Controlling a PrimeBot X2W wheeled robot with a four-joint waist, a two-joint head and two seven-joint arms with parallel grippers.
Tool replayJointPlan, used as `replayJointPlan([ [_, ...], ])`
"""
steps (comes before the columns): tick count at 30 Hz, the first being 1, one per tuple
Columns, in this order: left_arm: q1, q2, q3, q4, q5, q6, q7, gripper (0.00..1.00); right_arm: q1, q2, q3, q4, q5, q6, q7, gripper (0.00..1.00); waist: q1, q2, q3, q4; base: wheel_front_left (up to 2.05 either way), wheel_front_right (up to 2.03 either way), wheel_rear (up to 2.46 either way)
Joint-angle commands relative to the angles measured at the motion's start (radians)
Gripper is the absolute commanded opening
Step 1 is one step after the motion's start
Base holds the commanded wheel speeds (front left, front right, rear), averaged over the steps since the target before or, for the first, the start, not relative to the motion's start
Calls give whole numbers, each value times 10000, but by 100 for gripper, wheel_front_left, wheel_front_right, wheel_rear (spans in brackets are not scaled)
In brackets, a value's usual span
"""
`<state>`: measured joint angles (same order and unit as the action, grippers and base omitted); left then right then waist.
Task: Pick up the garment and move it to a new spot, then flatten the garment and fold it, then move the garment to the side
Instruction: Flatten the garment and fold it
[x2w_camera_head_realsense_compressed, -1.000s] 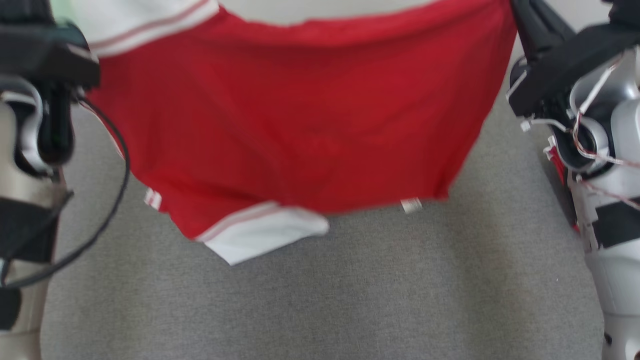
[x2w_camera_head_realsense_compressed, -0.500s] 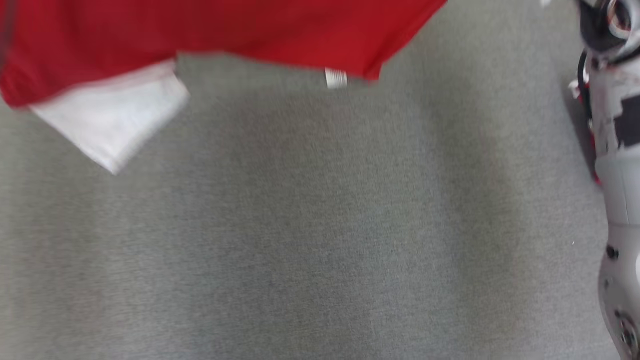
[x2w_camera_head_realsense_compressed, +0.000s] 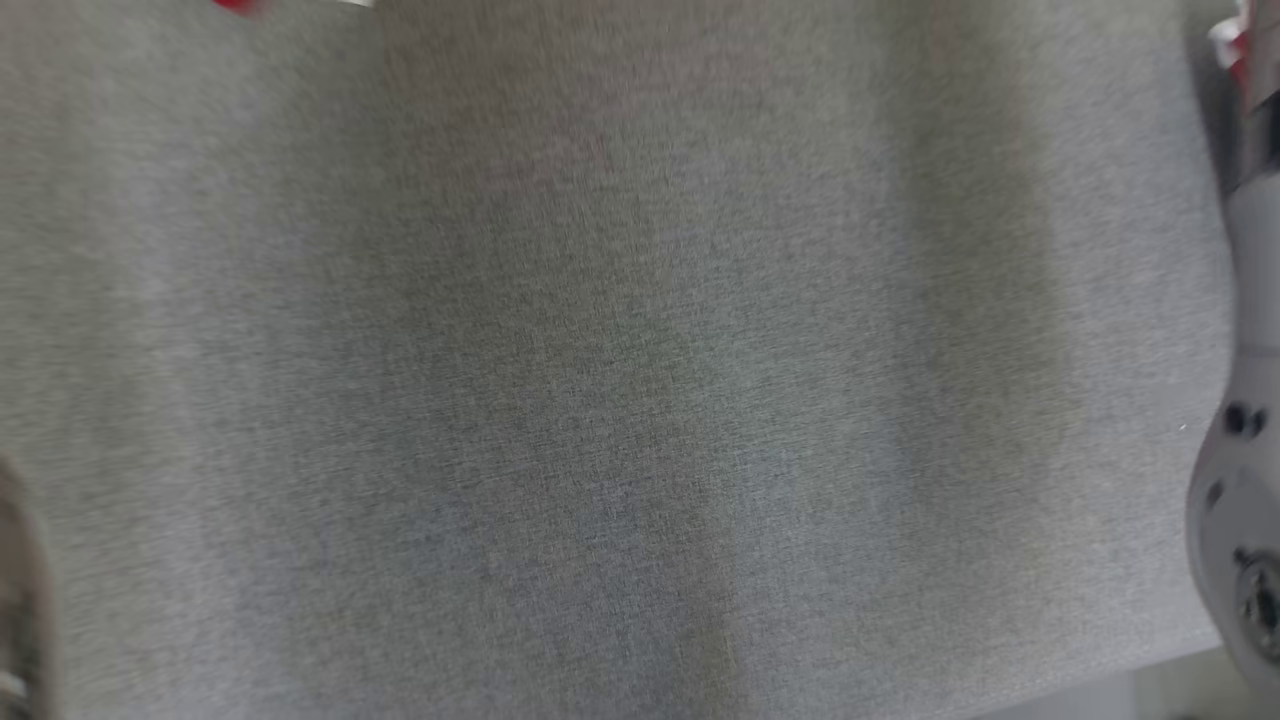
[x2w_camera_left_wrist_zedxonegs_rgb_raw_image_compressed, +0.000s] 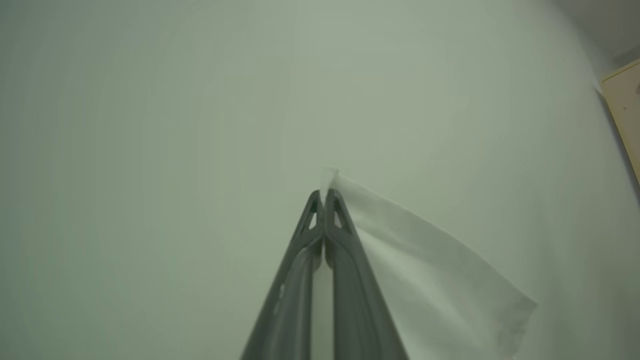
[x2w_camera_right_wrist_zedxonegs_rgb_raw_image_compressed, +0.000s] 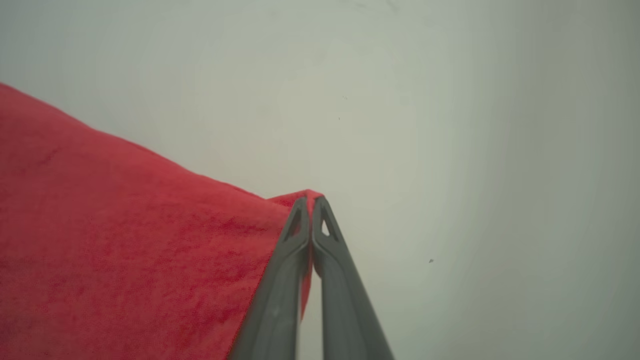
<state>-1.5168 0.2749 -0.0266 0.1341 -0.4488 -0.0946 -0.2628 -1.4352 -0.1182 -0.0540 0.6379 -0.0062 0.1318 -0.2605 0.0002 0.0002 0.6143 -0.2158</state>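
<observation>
Grey surface (x2w_camera_head_realsense_compressed: 600, 400) below, pale wall (x2w_camera_left_wrist_zedxonegs_rgb_raw_image_compressed: 150, 125) behind. The left gripper (x2w_camera_left_wrist_zedxonegs_rgb_raw_image_compressed: 324, 192) is clamped on the garment (x2w_camera_right_wrist_zedxonegs_rgb_raw_image_compressed: 125, 240) at its white edge, the right gripper (x2w_camera_right_wrist_zedxonegs_rgb_raw_image_compressed: 310, 200) on its red corner, with the cloth spreading toward 8 o'clock.

Red cloth garment (x2w_camera_right_wrist_zedxonegs_rgb_raw_image_compressed: 125, 250) with a white section (x2w_camera_left_wrist_zedxonegs_rgb_raw_image_compressed: 425, 270), held aloft
Pinched at one red corner and one white corner, cloth sloping down and away from each

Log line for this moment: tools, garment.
left tool: shut on white sleeve of red fabric garment | right tool: shut on its red corner | stage: aloft, not flattened | head view: grey fabric surface
</observation>
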Motion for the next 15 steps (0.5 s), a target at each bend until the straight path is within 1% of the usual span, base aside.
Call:
replayJointPlan([
  [1, 432, -103, 35, 30, 87, -75, -20, 0, 302, -3, 131, 99, -197, -28, -36, 0, -2, -2, 588, -141, 0, 0, 0],
  [4, 1431, -499, 68, 38, -2, -279, -21, 0, 632, -111, 721, 358, -655, -28, -45, 0, -2, -2, 726, 1, 0, 0, 0],
  [6, 2136, -661, -275, 143, -144, -341, -21, 0, 895, -303, 1256, 565, -880, -28, -48, 0, -2, -2, 686, 149, 0, 0, 0],
  [8, 2755, -687, -783, 205, -407, -379, -22, 0, 1155, -475, 1852, 935, -872, -28, -43, 0, -2, -2, 584, 314, 0, 0, 0],
  [11, 3689, -521, -1470, 144, -1244, -355, -24, 0, 1414, -697, 2681, 1396, -230, -28, 310, 0, -2, -2, 372, 556, 0, 0, 0],
  [15, 5002, -261, -2081, -79, -2404, -359, -16, 0, 1985, -1197, 3870, 1559, 951, -28, 1251, 0, -2, -2, -125, 900, 0, 0, 0],
])
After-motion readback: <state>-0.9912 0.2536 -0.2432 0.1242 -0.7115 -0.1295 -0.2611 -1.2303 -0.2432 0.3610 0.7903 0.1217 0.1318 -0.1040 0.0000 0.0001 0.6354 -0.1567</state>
